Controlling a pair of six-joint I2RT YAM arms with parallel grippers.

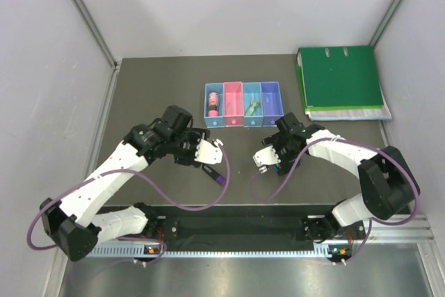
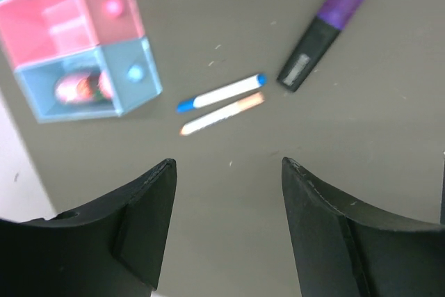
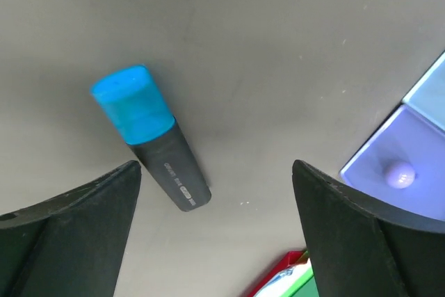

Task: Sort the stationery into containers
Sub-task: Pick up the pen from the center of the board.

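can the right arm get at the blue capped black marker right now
Probably yes: the right gripper hangs over the black plastic marker with the blue cap, jaws open, and nothing lies in the way.

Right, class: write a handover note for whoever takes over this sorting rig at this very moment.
Left gripper: open, empty, aimed at the white pens and purple-capped marker.
Right gripper: open, empty, over the blue-capped marker.
Done: pink item in light blue bin, mint green item in blue bin.
To do: both pens and both markers, all on the table.
Seemingly empty: pink bin, violet bin.
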